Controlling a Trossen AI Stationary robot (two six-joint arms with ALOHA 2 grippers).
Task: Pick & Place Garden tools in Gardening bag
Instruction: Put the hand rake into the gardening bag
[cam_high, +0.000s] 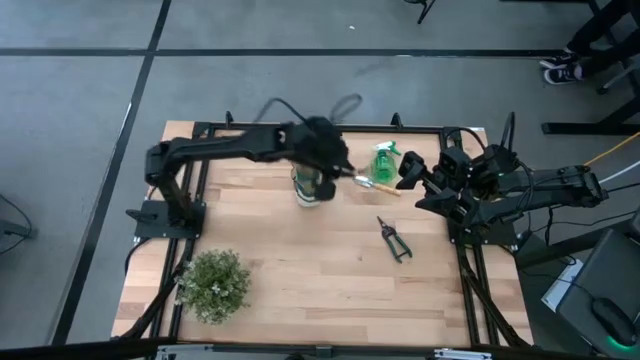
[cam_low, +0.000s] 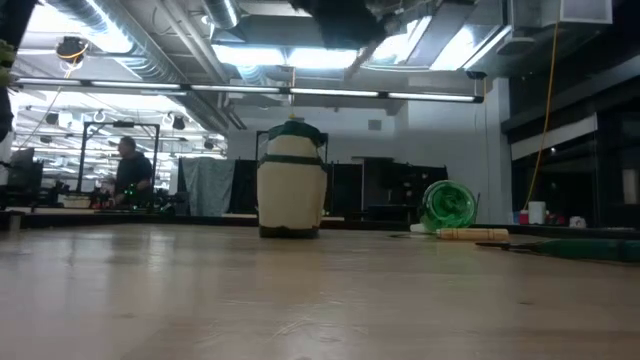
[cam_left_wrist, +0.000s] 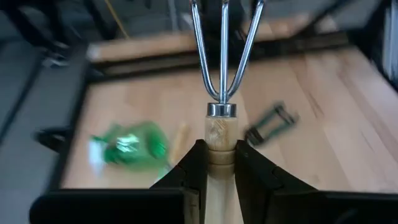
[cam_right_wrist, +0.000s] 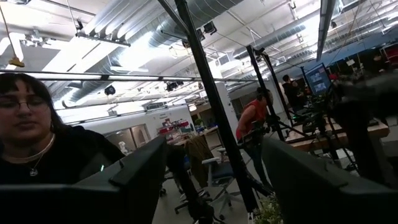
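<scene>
A potted plant (cam_high: 213, 284) sits near the table's (cam_high: 300, 270) front left corner, well apart from everything else. Farther in, right of centre, the dark pruning shears (cam_high: 394, 240) lie flat on the bare wood, their long axis running roughly front to back with a slight slant.

Toward the back edge, the cream gardening bag (cam_low: 291, 182) with dark green trim stands upright just left of centre. Above and just right of it the left gripper (cam_left_wrist: 220, 163) is clamped on the pale wooden handle of the mini rake (cam_left_wrist: 223, 81); the rake's long axis runs straight out from between the fingers (cam_left_wrist: 191, 168), its three bright metal tines fanning away from a silver collar. From above, the left gripper (cam_high: 322, 150) hangs just right of the bag (cam_high: 311, 186), though whether the rake touches the bag is hard to tell.

Just right of the bag, near the back edge, the translucent green spray bottle (cam_high: 385, 160) lies on its side, and a wooden-handled tool, probably the trowel (cam_high: 378, 185), lies close beside it, its handle running roughly left to right. In the low view the bottle (cam_low: 448, 205) shows end-on with the wooden handle (cam_low: 472, 234) in front of it.

At the table's right edge the right gripper (cam_right_wrist: 214, 180) waits with its fingers spread wide and holding nothing, aimed out into the room, where people stand among desks.
</scene>
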